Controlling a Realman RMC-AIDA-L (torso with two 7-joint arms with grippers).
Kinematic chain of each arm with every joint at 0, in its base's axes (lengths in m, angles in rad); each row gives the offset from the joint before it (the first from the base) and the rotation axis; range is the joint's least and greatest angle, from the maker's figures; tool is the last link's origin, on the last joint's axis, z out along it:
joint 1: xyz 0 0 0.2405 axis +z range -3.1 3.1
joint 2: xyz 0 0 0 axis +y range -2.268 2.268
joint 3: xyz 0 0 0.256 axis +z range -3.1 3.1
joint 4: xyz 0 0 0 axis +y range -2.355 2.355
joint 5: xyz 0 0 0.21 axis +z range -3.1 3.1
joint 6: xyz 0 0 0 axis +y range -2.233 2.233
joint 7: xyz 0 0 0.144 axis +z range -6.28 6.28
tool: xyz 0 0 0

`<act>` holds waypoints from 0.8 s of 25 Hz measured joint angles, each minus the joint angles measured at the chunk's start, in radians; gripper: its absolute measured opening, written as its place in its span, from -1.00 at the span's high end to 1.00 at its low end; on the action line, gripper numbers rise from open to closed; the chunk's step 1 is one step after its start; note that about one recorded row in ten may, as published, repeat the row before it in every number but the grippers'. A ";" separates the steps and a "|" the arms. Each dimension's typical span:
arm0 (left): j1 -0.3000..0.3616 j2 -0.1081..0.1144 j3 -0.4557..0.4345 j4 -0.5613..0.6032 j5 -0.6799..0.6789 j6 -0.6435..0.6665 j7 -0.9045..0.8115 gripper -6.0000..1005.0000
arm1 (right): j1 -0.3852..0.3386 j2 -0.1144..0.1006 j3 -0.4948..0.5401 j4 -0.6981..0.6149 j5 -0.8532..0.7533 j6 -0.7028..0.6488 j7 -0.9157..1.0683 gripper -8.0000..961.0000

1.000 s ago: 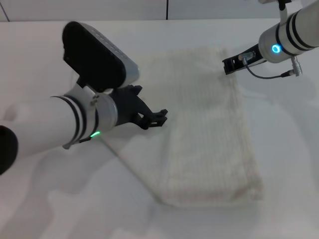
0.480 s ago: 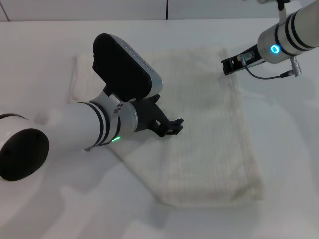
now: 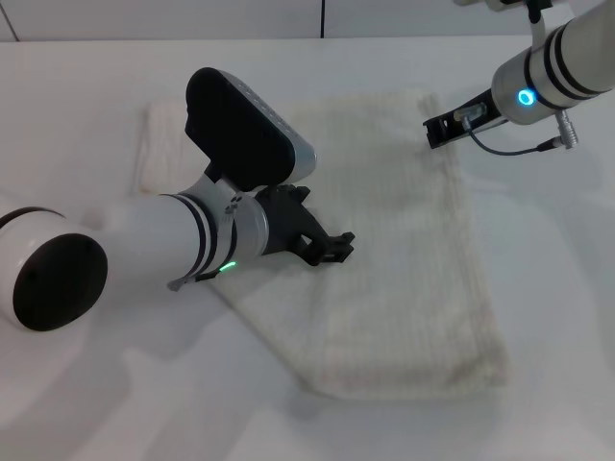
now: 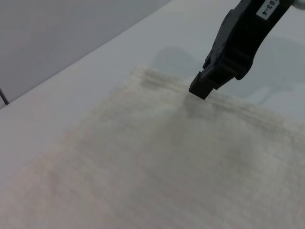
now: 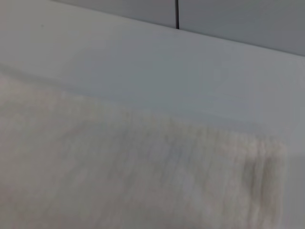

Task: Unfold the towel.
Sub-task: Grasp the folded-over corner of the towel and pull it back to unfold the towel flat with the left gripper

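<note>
Left hand [image 3: 332, 247] over towel [image 3: 404, 279] middle, open. Right hand [image 3: 440, 130] closed empty above far right hem. Bare tabletop [image 3: 567, 288] right.

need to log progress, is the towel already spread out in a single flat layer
No, in the head view the towel lies doubled over, its upper layer ending in an edge beside the left gripper.

The right gripper [image 4: 206, 86], black, reaches in over the right hemmed edge of the towel [image 4: 143, 162]; its tip sits just above that edge; cream ribbed cloth spreads out below and in front of it; bare white table [image 4: 95, 62] lies beyond
</note>
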 joint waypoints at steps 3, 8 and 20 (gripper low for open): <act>-0.013 0.000 -0.002 0.011 -0.011 0.001 0.000 -0.51 | 0.000 0.000 0.000 0.005 0.000 0.000 0.000 0.99; -0.035 0.001 -0.007 0.012 -0.013 -0.026 0.000 -0.50 | 0.009 0.000 0.000 0.037 0.000 0.005 0.000 0.99; -0.050 0.003 -0.016 -0.026 -0.013 -0.098 0.000 0.46 | 0.019 0.000 -0.012 0.067 0.000 0.019 -0.002 0.99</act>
